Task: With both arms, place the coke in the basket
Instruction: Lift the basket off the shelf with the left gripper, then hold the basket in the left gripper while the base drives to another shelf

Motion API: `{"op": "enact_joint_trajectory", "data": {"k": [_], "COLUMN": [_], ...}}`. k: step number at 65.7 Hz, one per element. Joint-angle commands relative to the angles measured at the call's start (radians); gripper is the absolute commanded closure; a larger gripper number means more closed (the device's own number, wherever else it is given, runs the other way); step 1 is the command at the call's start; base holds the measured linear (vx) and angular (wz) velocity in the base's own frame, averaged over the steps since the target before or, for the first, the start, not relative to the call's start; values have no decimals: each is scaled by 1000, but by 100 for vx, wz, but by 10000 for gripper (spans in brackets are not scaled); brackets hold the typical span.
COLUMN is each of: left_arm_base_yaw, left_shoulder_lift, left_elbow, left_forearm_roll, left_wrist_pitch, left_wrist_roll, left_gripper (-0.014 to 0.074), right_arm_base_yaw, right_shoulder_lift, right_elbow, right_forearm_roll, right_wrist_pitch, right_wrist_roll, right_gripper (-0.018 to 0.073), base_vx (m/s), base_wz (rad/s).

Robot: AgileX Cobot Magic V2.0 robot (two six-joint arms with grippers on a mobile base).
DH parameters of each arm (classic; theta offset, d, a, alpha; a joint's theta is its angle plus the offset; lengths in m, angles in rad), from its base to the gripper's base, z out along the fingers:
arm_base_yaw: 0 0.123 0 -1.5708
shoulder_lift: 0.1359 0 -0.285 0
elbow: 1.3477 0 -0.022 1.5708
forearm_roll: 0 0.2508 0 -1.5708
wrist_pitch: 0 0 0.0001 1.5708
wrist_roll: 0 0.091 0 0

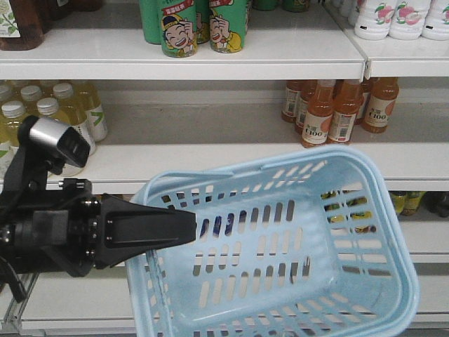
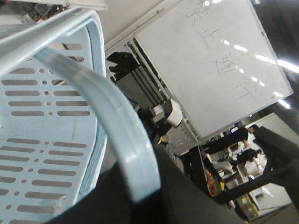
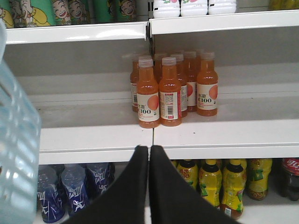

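The light blue basket (image 1: 295,260) hangs tilted in front of the shelves with its open side toward the front camera, and nothing shows inside it. My left gripper (image 1: 188,229), a black wedge with a silver camera box, sits at the basket's left rim. In the left wrist view the basket's handle (image 2: 119,126) runs down between the dark jaws of the left gripper (image 2: 145,198), which are shut on it. My right gripper (image 3: 149,148) is shut and empty, facing the shelf edge. The basket's side (image 3: 16,154) shows at its left. The all-red coke is not in view.
White shelves (image 1: 210,158) hold green cans (image 1: 179,28), yellow tea bottles (image 1: 52,112), orange C100 bottles (image 3: 161,93), white bottles (image 1: 393,17), blue bottles (image 3: 74,186) and yellow bottles (image 3: 210,182). A dark bottle with a red label (image 3: 290,179) stands at the lower right edge. A whiteboard (image 2: 219,60) shows behind.
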Motion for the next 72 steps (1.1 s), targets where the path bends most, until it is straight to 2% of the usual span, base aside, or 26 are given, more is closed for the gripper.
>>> {"op": "enact_joint_trajectory", "data": {"k": [1, 35, 53, 72], "left_arm_base_yaw": [-7, -7, -7, -7], "left_shoulder_lift": [-43, -126, -133, -133], "left_elbow": [-28, -28, -28, -28], "left_forearm_roll": [-152, -161, -124, -117], "left_wrist_pitch": [-196, -195, -195, -195], "left_wrist_roll": [4, 4, 4, 4], "left_gripper": [604, 604, 604, 604], "right_arm_base_yaw": [-4, -4, -4, -4], "right_shoulder_lift": [-12, -12, -12, -12], "right_elbow": [8, 8, 8, 8], "right_forearm_roll": [-7, -7, -7, -7], "right_wrist_pitch": [-74, -74, -74, -74], "right_wrist_roll": [-2, -2, -2, -2], "right_gripper": [564, 564, 564, 564], "base_vx": [0, 0, 0, 0], "base_wz": [0, 0, 0, 0]}}
